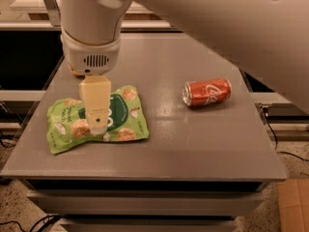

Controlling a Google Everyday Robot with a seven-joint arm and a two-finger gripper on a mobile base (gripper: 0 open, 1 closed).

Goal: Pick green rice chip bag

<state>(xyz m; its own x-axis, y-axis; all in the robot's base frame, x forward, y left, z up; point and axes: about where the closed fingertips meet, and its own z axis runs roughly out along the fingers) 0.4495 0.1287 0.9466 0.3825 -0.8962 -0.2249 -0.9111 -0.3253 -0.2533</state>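
The green rice chip bag (123, 122) lies flat on the grey table (193, 144) at the front left, light green with a dark green centre and pictures of tan rice cakes. My gripper (98, 124) hangs down at a slight tilt from the white wrist and sits over the middle of the bag, covering part of its dark centre. I cannot tell whether it touches the bag.
A red soda can (207, 92) lies on its side to the right of the bag, well apart from it. An orange fruit (72, 72) at the back left is almost wholly hidden behind my wrist. The white arm fills the upper right.
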